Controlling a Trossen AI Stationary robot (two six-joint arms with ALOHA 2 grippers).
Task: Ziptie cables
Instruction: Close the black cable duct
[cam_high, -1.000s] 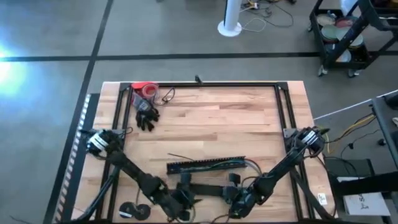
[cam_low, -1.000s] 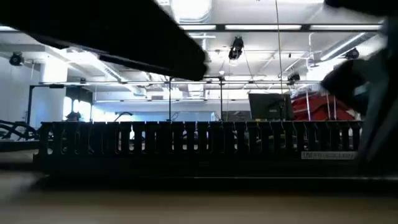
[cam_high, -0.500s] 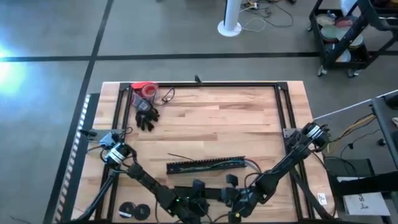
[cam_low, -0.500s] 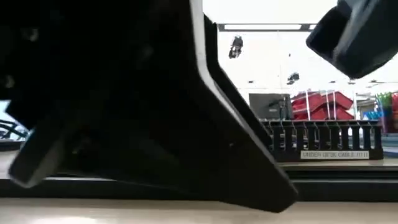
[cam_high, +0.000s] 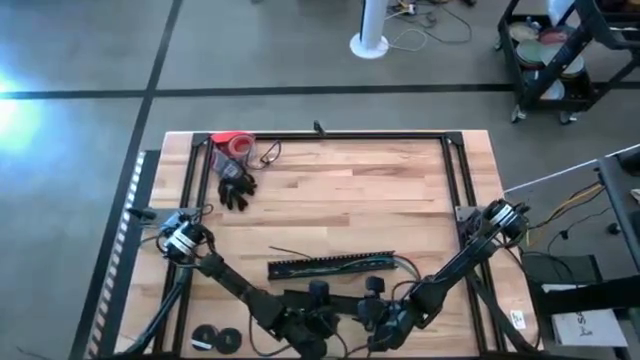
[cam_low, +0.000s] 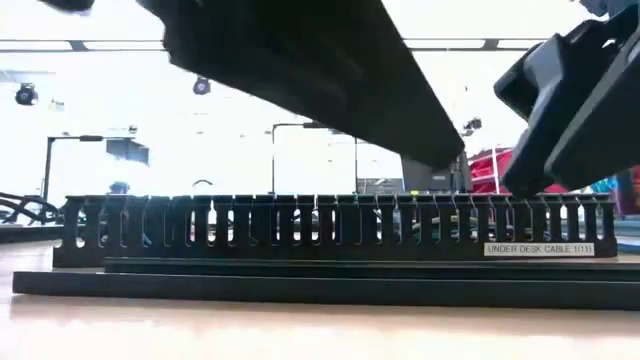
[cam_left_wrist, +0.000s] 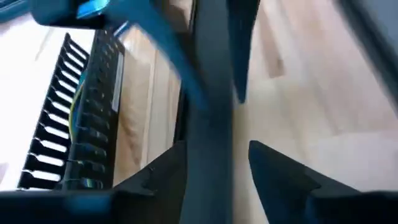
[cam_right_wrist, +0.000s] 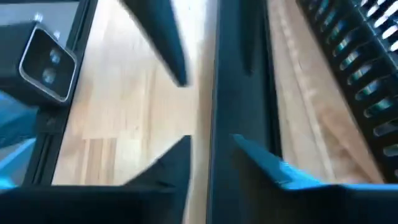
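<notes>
**Both grippers at the flat strip, near edge of the table**

My left gripper (cam_high: 318, 318) sits low at the near edge, its fingers (cam_left_wrist: 163, 177) spread to either side of the flat black strip (cam_high: 335, 303). To its right, my right gripper (cam_high: 375, 312) straddles one edge of the same strip, fingers (cam_right_wrist: 261, 163) also apart. Just beyond the strip lies the slotted black bar (cam_high: 330, 265), and the cables (cam_high: 345, 262) run inside it, yellow-green showing through the slots, with a loop leaving its right end. A black glove (cam_high: 236, 187) and a red roll (cam_high: 234, 144) lie at the far left corner.
</notes>
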